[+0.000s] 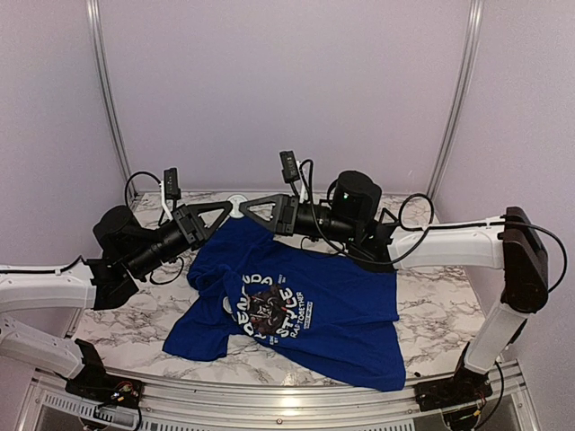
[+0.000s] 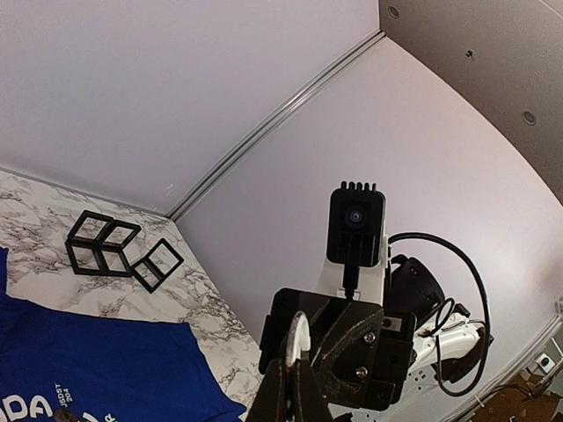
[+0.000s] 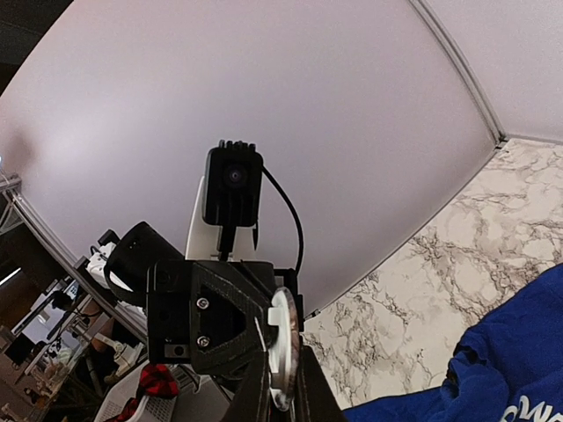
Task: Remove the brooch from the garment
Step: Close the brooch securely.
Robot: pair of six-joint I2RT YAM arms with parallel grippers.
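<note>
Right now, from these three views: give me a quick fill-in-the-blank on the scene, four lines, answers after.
1. The garment lying on the table is a ___ T-shirt.
2. The round brooch, between the left gripper and the right gripper, is ___ in colour.
3. The table has a ___ pattern.
4. The wireframe cubes near the wall are ___.
Answers: blue; white; marble; black.

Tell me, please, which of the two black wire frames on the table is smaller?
The right-hand frame in the left wrist view: a single tilted cell. The left-hand frame beside it is wider, with two joined cells.
</note>
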